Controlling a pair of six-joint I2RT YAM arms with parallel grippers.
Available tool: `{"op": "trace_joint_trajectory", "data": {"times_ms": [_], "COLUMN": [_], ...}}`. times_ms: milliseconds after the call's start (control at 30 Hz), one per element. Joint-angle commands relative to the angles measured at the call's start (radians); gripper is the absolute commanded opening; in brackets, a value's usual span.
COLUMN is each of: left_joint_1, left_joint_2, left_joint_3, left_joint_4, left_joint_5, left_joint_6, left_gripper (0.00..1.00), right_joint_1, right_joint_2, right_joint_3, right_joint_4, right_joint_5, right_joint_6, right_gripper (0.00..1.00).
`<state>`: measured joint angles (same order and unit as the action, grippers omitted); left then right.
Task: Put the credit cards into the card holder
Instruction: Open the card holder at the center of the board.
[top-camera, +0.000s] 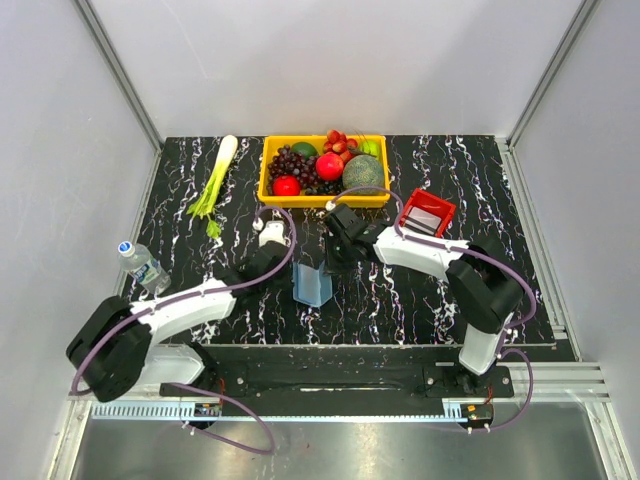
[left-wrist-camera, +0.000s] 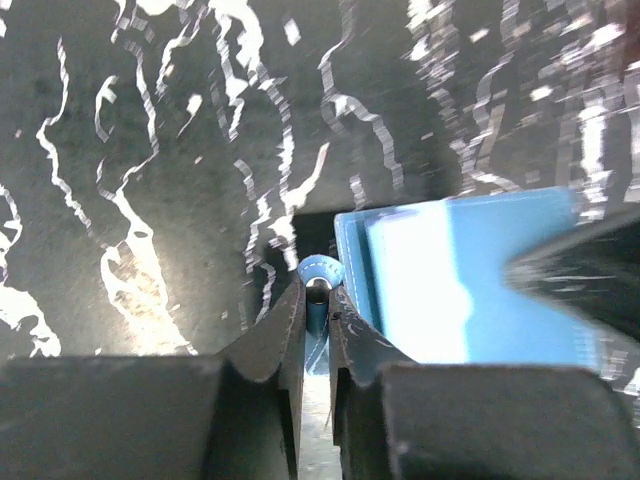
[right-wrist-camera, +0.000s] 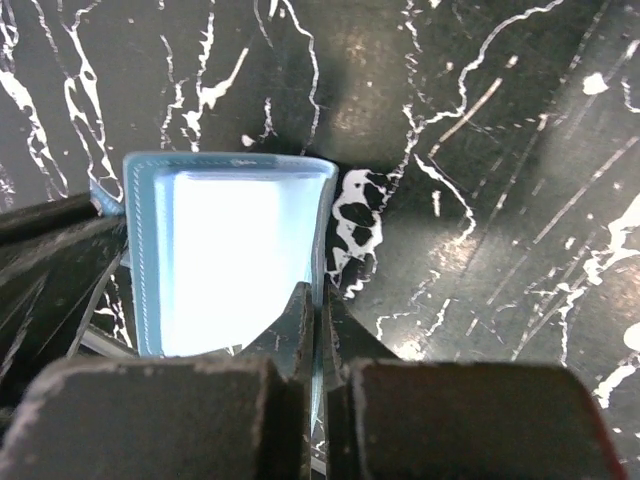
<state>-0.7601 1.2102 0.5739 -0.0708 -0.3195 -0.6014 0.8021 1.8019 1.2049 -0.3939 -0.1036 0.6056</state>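
Top external shows your arms angled inward, left gripper (left-wrist-camera: 318, 300) and right gripper (right-wrist-camera: 318, 305) each clamped nearly closed on the card holder (top-camera: 311, 285) between them.

I've got both arms stretched toward mid-worktop, the left gripper (left-wrist-camera: 317, 292) and right gripper (right-wrist-camera: 317, 297) each pinching the card holder (right-wrist-camera: 230, 250).

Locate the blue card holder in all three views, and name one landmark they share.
Top external: card holder just left of centre.
Left wrist: card holder in the right half, below mid-height.
Right wrist: card holder left of centre.
Shared landmark: the black, white-veined tabletop around it.
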Motion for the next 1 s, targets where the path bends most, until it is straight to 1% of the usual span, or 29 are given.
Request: {"op": "trace_joint_trajectory", "data": {"times_ms": [0,33,67,100,200,267,300,367,433,467,600,700,767,867,967], "left_joint_1": [0.015,0.016,0.016,0.019,0.021,0.024,0.025,0.027,0.028,0.030,0.028,0.030,0.028,0.030,0.028], "left_joint_2": [0.084,0.078,0.066,0.046,-0.012,-0.044,-0.063,-0.099,-0.133,-0.135,-0.081,-0.032,0.004,0.073,0.115], "left_joint_3": [0.043,0.044,0.044,0.044,0.082,0.124,0.139,0.161,0.161,0.159,0.132,0.098,0.092,0.106,0.104], "left_joint_4": [-0.090,-0.083,-0.064,-0.051,-0.035,-0.063,-0.081,-0.066,-0.008,0.023,0.130,0.265,0.321,0.339,0.344], "left_joint_5": [-0.061,-0.050,-0.033,-0.018,0.008,-0.009,-0.010,0.003,0.068,0.104,0.252,0.345,0.368,0.369,0.349], "left_joint_6": [-0.052,-0.051,-0.043,-0.037,-0.029,-0.026,-0.020,0.008,0.043,0.049,0.019,-0.020,-0.035,-0.047,-0.078], "left_gripper": [0.16,0.24,0.42,0.54,0.69,0.77,0.78,0.79,0.74,0.73,0.60,0.51,0.45,0.43,0.41], "right_joint_1": [0.009,0.009,0.009,0.009,0.008,0.009,0.009,0.009,0.009,0.009,0.005,-0.026,-0.050,-0.079,-0.107], "right_joint_2": [-0.067,-0.072,-0.065,-0.059,-0.036,-0.027,-0.023,-0.015,-0.006,-0.004,-0.001,-0.015,-0.036,-0.070,-0.102], "right_joint_3": [0.042,0.056,0.080,0.093,0.107,0.116,0.123,0.139,0.150,0.150,0.128,0.059,0.000,-0.082,-0.143], "right_joint_4": [-0.048,-0.074,-0.098,-0.114,-0.131,-0.144,-0.152,-0.157,-0.160,-0.158,-0.142,-0.062,0.010,0.094,0.142], "right_joint_5": [0.146,0.168,0.177,0.183,0.206,0.223,0.231,0.232,0.226,0.225,0.196,0.115,0.046,0.001,-0.028], "right_joint_6": [-0.030,-0.033,-0.039,-0.040,-0.015,-0.004,0.000,-0.001,-0.003,0.000,0.019,0.049,0.077,0.109,0.138], "right_gripper": [0.00,0.00,0.00,0.00,0.00,0.00,0.00,0.00,0.00,0.00,0.00,0.00,0.00,0.00,0.00]}}
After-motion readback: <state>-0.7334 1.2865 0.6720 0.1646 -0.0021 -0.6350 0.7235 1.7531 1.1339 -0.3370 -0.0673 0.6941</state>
